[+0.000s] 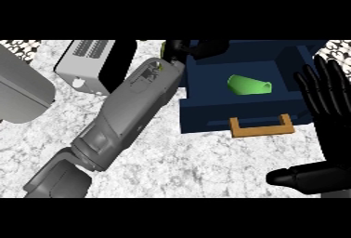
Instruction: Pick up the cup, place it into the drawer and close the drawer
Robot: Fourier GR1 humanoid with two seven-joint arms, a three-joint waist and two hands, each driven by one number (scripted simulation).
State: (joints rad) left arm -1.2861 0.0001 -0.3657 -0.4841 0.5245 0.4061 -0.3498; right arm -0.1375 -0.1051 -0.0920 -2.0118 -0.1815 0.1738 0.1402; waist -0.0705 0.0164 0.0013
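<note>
The green cup lies on its side inside the open dark blue drawer. A tan handle sticks out of the drawer's front. My left forearm runs diagonally from the lower left up to the drawer's back left corner, where my left hand shows only partly at the view's top. It is apart from the cup. My right hand stands open at the view's right edge, fingers up, just beside the drawer's right wall, with nothing in it.
A white and black appliance stands at the back left of the marbled counter. A large grey rounded object sits at the far left edge.
</note>
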